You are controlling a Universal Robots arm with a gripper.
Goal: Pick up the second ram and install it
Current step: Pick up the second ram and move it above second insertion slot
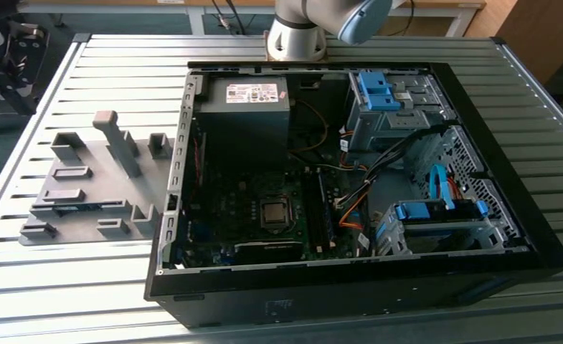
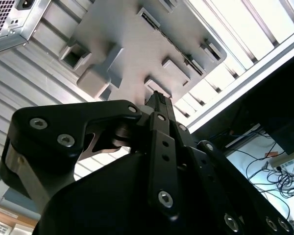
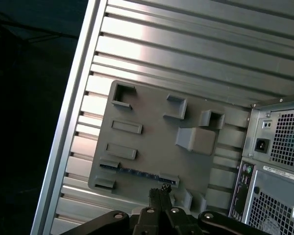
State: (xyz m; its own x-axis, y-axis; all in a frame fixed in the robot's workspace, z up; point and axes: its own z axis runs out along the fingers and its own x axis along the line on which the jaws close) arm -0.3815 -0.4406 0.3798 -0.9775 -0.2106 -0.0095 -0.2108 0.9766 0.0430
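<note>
One blue strip, the second ram, is lying in its slot on the grey holder plate, between two end blocks. The gripper is hanging near it, fingers pressed together and pinching nothing. The plate is sitting on the slatted table, beside the open computer case, at the exterior view's left.

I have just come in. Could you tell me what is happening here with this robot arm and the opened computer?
A robot arm stands at a slatted table that carries an open computer case. Its gripper, shut and empty, hangs over the grey fixture plate. The second ram, a blue strip, lies in its holders on that plate, not yet picked up.
</note>
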